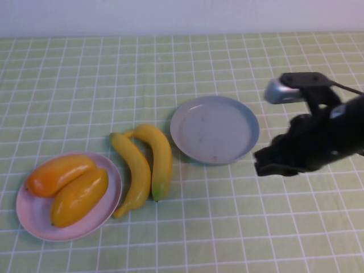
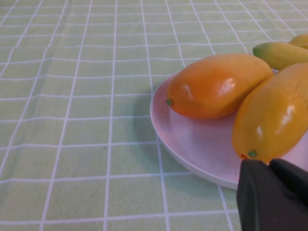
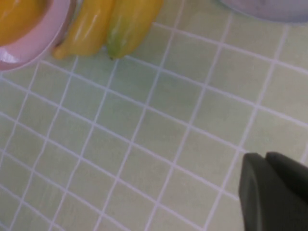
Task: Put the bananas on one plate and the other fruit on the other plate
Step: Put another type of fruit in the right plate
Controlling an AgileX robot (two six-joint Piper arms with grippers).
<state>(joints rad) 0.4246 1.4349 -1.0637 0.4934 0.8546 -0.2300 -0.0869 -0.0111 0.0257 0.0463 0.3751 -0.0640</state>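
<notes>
Two bananas (image 1: 138, 173) (image 1: 160, 159) lie side by side on the cloth between the plates. They also show in the right wrist view (image 3: 110, 24). The grey-blue plate (image 1: 215, 129) is empty. Two mango-like fruits (image 1: 60, 173) (image 1: 79, 196) lie on the pink plate (image 1: 34, 219). My right gripper (image 1: 267, 162) (image 3: 264, 156) is shut and empty, just right of the grey-blue plate. My left gripper (image 2: 267, 166) is out of the high view. It is shut and empty above the table, well short of the pink plate.
A green cloth with a white grid (image 1: 227, 227) covers the table. A pale wall (image 1: 182, 17) runs along the far edge. The right arm (image 1: 318, 131) reaches in from the right over the cloth.
</notes>
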